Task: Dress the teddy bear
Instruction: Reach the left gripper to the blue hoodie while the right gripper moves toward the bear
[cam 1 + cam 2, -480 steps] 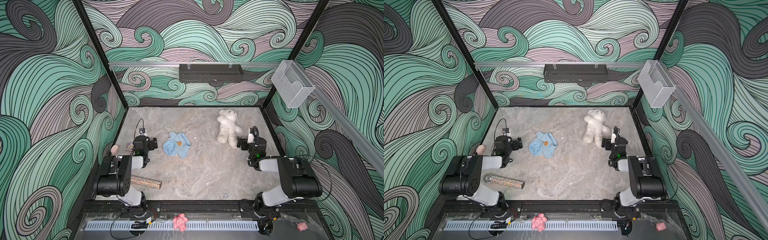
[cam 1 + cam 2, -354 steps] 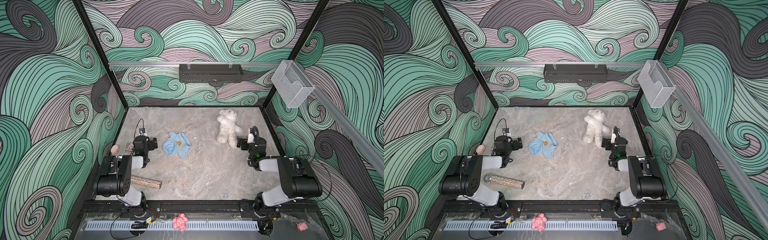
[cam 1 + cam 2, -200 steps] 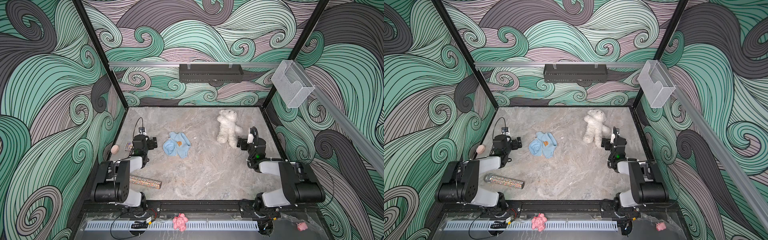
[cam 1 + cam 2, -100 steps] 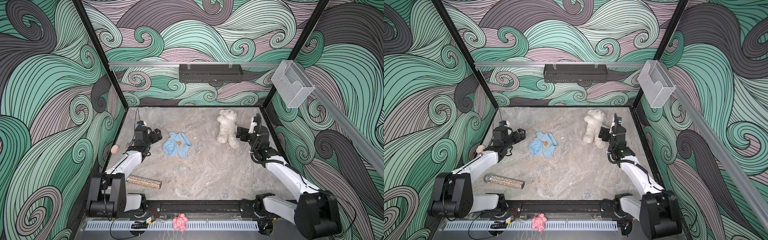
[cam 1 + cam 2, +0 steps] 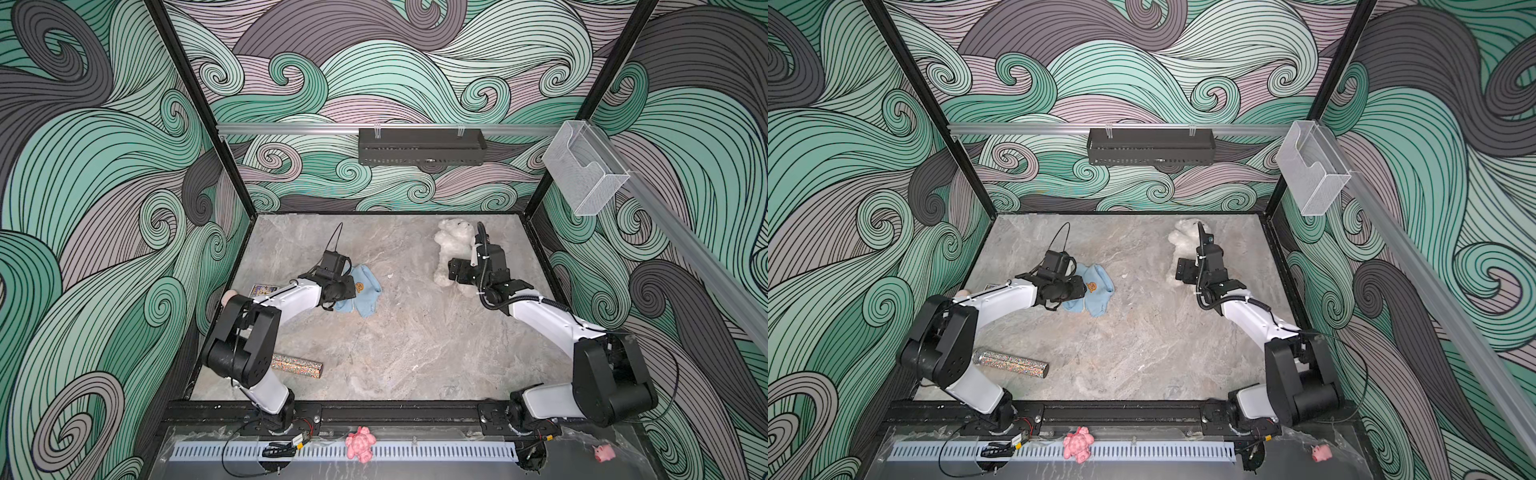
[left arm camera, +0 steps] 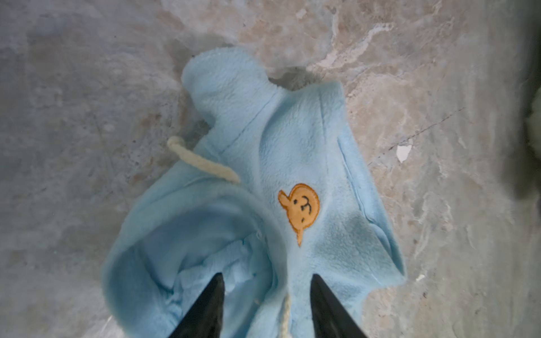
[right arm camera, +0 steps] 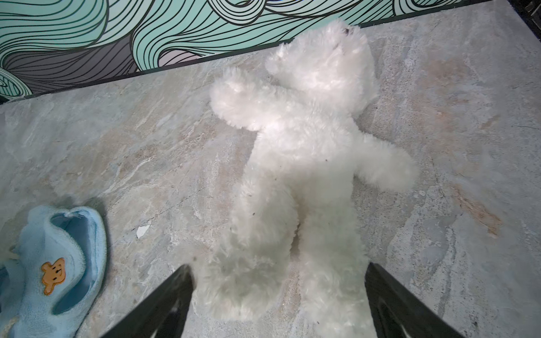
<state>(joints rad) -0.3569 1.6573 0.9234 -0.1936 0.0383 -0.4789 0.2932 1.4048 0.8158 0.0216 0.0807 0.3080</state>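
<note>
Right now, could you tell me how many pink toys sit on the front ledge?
2: a lumpy pink figure near the middle of the slotted strip, and a tiny pink pig at the far right end. None seems hidden.

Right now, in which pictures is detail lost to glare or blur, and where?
Right wrist view: the teddy bear is washed out, its chest fur nearly plain white. Left wrist view: the blue jacket is fairly sharp at its orange patch, but the table beside it looks soft. Both top views: evenly lit, no glare; the frame posts splay outward, probably the wide lens.
</note>
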